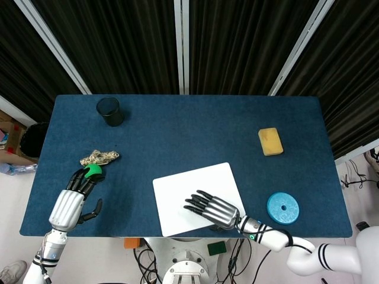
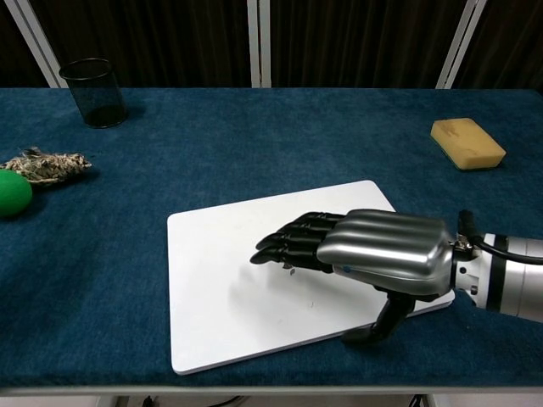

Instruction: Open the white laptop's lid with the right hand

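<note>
Right hand (image 2: 373, 253) hovers palm-down over the closed white laptop (image 2: 221, 297), fingers outstretched and apart, thumb below its front edge, holding nothing.

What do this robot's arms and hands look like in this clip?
Both hands, the right hand and the left hand, have ribbed silver metal backs and glossy black segmented fingers. The right wrist is a silver cylinder with a thin black cable; behind it the forearm is white with black bands. The left wrist is similar.

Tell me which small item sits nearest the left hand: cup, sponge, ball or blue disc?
The green ball, right at the left hand's fingertips. The black cup is farther back; the yellow sponge and blue disc are across the table.
</note>
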You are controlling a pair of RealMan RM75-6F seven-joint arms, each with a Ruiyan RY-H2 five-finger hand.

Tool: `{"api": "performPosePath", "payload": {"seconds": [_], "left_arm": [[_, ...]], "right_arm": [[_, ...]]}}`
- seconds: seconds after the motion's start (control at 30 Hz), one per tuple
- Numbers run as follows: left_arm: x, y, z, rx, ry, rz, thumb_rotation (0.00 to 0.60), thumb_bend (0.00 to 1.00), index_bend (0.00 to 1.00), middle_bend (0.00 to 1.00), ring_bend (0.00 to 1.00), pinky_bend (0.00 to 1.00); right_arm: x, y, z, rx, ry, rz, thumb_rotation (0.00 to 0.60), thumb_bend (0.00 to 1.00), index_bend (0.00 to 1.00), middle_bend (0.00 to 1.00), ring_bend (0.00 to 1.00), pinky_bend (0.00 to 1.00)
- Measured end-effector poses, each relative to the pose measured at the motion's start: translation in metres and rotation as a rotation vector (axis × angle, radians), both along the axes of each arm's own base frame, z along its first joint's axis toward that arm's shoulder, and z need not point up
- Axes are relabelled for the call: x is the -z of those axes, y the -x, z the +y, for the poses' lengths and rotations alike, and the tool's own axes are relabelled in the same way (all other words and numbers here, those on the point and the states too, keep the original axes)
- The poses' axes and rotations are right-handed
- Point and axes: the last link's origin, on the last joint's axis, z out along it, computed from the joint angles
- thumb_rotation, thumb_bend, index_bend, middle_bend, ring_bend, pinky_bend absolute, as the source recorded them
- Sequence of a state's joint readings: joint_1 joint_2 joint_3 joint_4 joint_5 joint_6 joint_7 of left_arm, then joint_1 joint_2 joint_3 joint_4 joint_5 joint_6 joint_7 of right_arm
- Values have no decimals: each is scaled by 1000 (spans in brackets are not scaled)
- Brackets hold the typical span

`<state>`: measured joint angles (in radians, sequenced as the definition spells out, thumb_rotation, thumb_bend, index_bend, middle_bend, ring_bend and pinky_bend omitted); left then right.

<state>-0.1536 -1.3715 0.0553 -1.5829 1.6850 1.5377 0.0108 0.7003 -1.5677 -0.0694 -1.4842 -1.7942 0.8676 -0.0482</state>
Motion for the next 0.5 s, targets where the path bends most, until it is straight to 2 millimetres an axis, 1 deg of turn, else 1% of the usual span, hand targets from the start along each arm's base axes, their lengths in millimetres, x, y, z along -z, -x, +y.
{"api": "performPosePath", "payload": {"seconds": [0.2,0.27,0.3,0.37,0.43,0.47,0.5], "left_arm": [[1,4,0,-8,0,-4,458,444,207,177,31,65],[1,5,-1,-9,-1,-4,457,444,207,176,31,65],[1,5,-1,-10,-1,-4,456,444,207,176,31,65],[1,7,-1,-13,-2,-5,458,444,207,176,31,64],[1,9,-1,-17,-2,-5,459,444,207,176,31,64],[1,9,-2,-19,0,-5,459,444,207,176,31,65],[1,10,-2,-21,2,-5,458,444,207,176,31,65]], "right_arm": [[8,-7,-4,-16,12,15,600,198,0,0,0,0],[10,-9,-5,-16,13,19,600,220,0,0,0,0],[12,-10,-6,-17,13,22,600,250,0,0,0,0],[14,-12,-7,-24,14,25,600,350,0,0,0,0],[15,-14,-8,-34,23,28,600,497,0,0,0,0],[15,-15,-8,-39,29,30,600,541,0,0,0,0],[15,-16,-9,-48,39,32,600,612,0,0,0,0]]}}
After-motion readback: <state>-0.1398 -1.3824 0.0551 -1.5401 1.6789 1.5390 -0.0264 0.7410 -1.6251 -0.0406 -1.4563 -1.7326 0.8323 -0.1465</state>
